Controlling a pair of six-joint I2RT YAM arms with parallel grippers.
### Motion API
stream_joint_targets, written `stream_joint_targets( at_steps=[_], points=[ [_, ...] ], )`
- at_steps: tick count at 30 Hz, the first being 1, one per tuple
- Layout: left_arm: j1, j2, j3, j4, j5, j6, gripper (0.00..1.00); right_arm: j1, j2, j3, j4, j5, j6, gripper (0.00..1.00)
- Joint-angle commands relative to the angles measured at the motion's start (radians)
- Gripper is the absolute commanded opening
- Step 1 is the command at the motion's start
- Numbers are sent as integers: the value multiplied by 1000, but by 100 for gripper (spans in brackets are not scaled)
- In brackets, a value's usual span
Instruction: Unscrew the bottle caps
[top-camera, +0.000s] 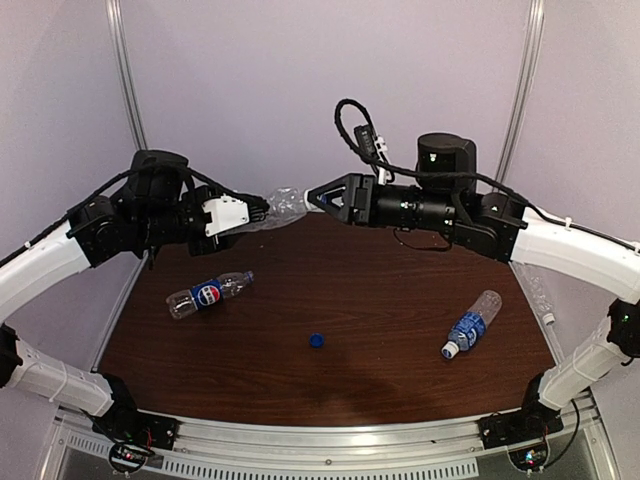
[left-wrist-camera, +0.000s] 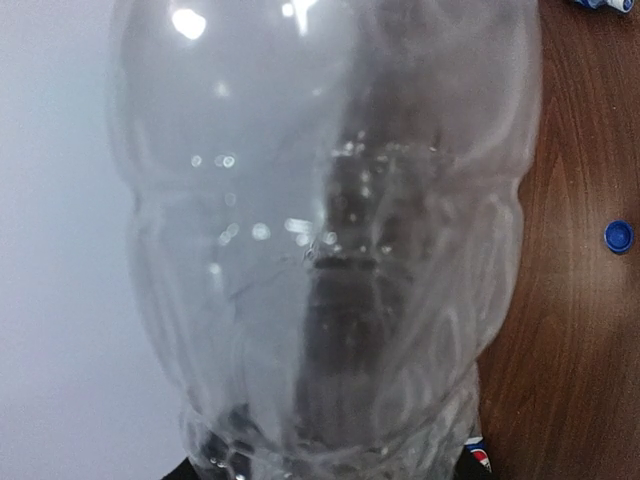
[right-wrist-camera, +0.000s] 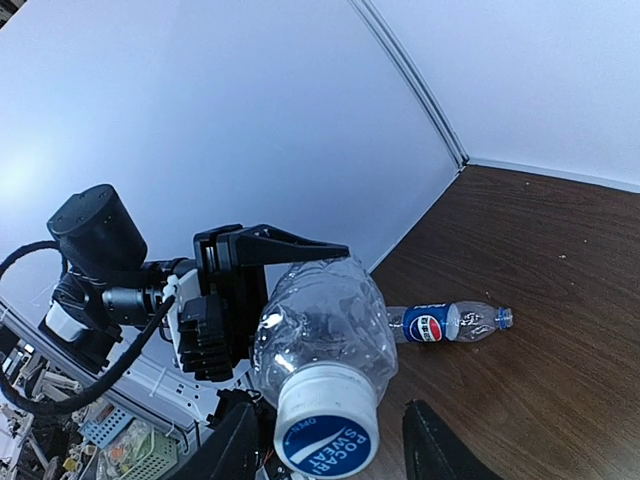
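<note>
Cap of white plastic with a blue printed top sits on the neck of the clear bottle, which lies on its side in the air between the two arms. It is small and stiff, probably a little slippery, so I judge the best hold is across its rim, squarely from both sides. The clear bottle looks empty, very light, thin and crinkled. It will dent and twist if squeezed hard, so it needs a firm but not crushing hold.

The left gripper clamps the middle of the clear bottle. The right gripper faces its neck end, with its fingers on both sides of the cap. A small gap shows at one side, so I judge the jaws are apart and not yet clamped.

Well below the clear bottle is the dark brown table, smooth and slightly shiny. On it, below the clear bottle and toward the left arm, lies the Pepsi bottle. Below and toward the right arm lies a blue-labelled bottle. Nearly straight below, nearer the arm bases, lies a loose dark blue cap. Behind the clear bottle stand plain pale walls
</note>
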Motion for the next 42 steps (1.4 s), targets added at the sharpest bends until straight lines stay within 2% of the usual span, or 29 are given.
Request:
stream_joint_targets(
  at_steps=[1, 4, 12, 16, 17, 21, 27, 32, 36, 42],
  points=[
    [-3, -14, -21, 59, -3, 8, 37, -10, 6, 9, 31, -28, 12, 48],
    [-3, -10, -20, 66, -1, 8, 37, -12, 16, 15, 30, -49, 12, 38],
    [-3, 0, -6, 71, -7, 5, 37, -12, 37, 34, -11, -81, 6, 38],
    [-3, -5, -15, 70, -6, 9, 36, -13, 20, 22, -14, -57, -1, 31],
    [-3, -7, -17, 69, -6, 8, 36, -14, 17, 23, -19, -55, -5, 32],
    [-3, -10, -23, 69, -6, 14, 36, -15, 10, 28, -40, -44, -17, 44],
    [-3, -14, -24, 70, -4, 19, 36, -18, -4, 24, -28, -50, -20, 42],
    [-2, -19, -35, 70, -6, 29, 34, -17, -10, 23, -19, -54, -26, 48],
    [-3, -20, -38, 72, -6, 31, 34, -18, -15, 23, -15, -56, -31, 48],
    [-3, -15, -31, 74, -6, 31, 34, -17, -10, 16, -15, -62, -25, 38]
  ],
)
